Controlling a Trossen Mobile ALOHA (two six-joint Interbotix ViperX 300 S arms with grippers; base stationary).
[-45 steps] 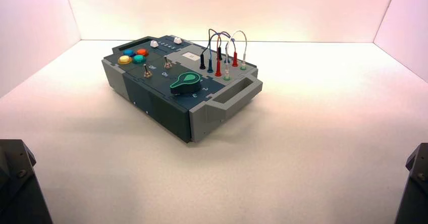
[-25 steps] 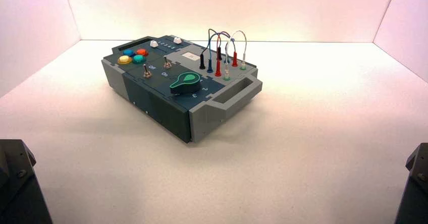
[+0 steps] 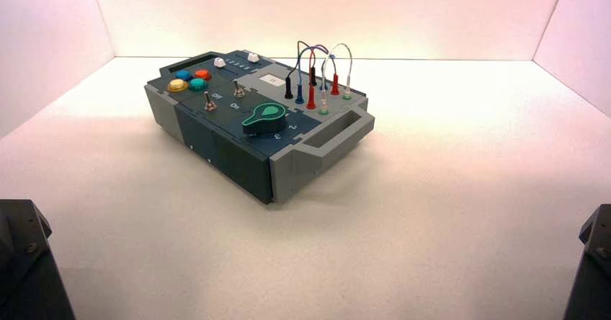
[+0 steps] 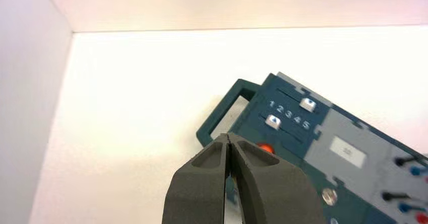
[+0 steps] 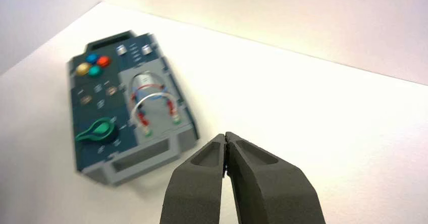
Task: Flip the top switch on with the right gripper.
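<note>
The box [image 3: 216,143] stands turned on the table's far left half. The top switch [image 3: 238,88], a small silver toggle, stands on the dark-blue panel next to the grey labelled section; it also shows small in the right wrist view [image 5: 111,90]. The second toggle [image 3: 210,102] is nearer the box's front wall. My right gripper [image 5: 225,135] is shut and empty, above the bare table, well off the box's grey-handled end. My left gripper [image 4: 229,137] is shut and empty, short of the box's button corner. Only arm parts show in the high view's lower corners.
On the box are a green knob [image 3: 264,117], coloured buttons [image 3: 190,80], two white sliders [image 4: 290,113] and plugged wires [image 3: 320,71]. The box has a grey handle [image 3: 339,134] at one end and a dark handle [image 4: 229,108] at the other. White walls enclose the table.
</note>
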